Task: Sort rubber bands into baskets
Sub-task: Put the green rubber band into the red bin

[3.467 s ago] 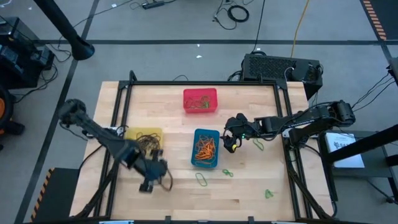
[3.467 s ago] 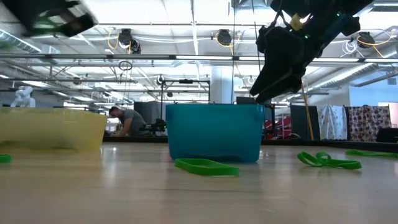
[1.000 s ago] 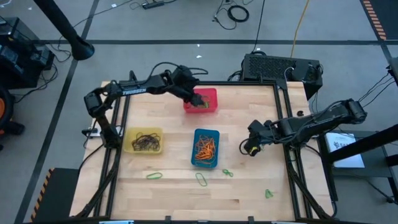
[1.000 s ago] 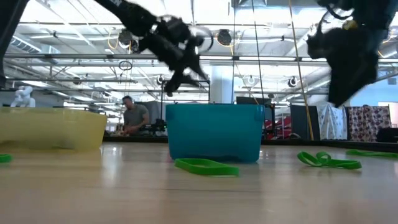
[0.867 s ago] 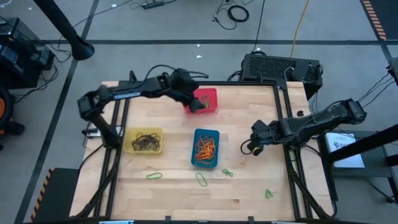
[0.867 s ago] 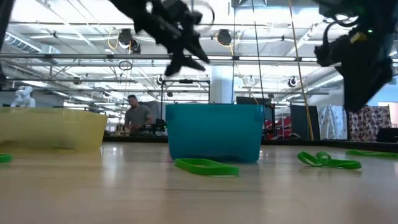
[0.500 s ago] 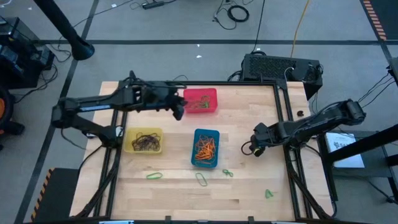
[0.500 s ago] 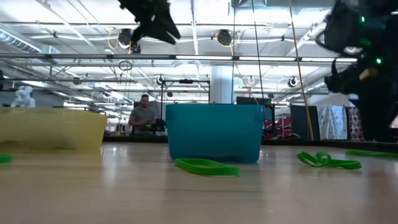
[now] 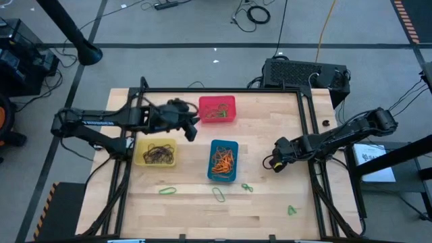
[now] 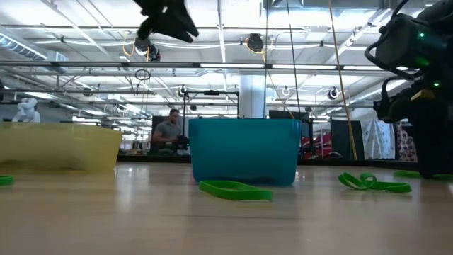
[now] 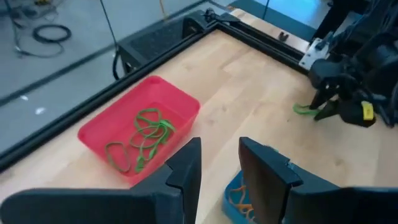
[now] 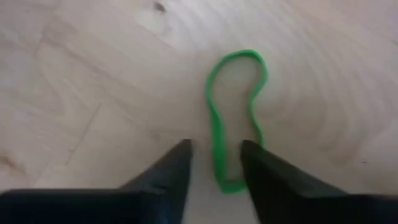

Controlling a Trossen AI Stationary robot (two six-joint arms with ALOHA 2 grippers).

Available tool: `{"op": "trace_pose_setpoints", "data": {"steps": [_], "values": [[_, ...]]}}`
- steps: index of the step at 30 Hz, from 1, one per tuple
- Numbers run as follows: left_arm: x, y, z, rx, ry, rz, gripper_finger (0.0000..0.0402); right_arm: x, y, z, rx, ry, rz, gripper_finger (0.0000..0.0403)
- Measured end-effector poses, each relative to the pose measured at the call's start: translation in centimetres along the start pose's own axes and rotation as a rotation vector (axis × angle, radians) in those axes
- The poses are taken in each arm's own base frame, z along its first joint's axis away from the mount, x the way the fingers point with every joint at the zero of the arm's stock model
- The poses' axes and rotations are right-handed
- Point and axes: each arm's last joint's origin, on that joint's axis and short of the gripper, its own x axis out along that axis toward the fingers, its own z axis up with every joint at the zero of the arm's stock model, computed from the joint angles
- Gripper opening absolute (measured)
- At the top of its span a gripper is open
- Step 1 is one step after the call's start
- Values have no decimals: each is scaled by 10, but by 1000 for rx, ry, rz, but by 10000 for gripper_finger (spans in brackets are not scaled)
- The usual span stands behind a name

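**A:** What is the target, and how will it handle?

**B:** A thin green rubber loop (image 12: pixel 234 118) lying flat on the pale wooden table (image 9: pixel 270 202), well to the right of the blue rectangular plastic basket (image 9: pixel 223 160) that holds orange bands. I judge it nearly weightless, limp and stretchy. It will likely fold or snag rather than slide, so pinch one strand at the narrow end, hard against the wood.

**A:** And the right gripper?

**B:** The right gripper (image 12: pixel 214 163) sits low over that loop, its fingers parted narrowly either side of the near end, not yet clamped on it.

**A:** The left one?

**B:** The left gripper (image 11: pixel 217 165) hangs above the table beyond the blue basket, beside the red rectangular plastic basket (image 11: pixel 106 127) with green bands; fingers slightly apart, nothing between them.
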Motion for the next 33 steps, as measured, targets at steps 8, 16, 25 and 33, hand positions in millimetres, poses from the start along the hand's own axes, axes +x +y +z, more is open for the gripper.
{"op": "trace_pose_setpoints", "data": {"steps": [8,16,25,33], "values": [[11,19,-52,-130,13,-93,116,-9,10,2,-23,8,46,10],[34,7,-55,-272,-192,-654,116,-51,48,23,-61,-136,227,1],[75,-13,-49,-371,-160,-732,116,-113,79,56,-171,-397,413,1],[110,-37,-42,-522,8,-910,116,-144,100,74,-230,-626,660,0]]}}
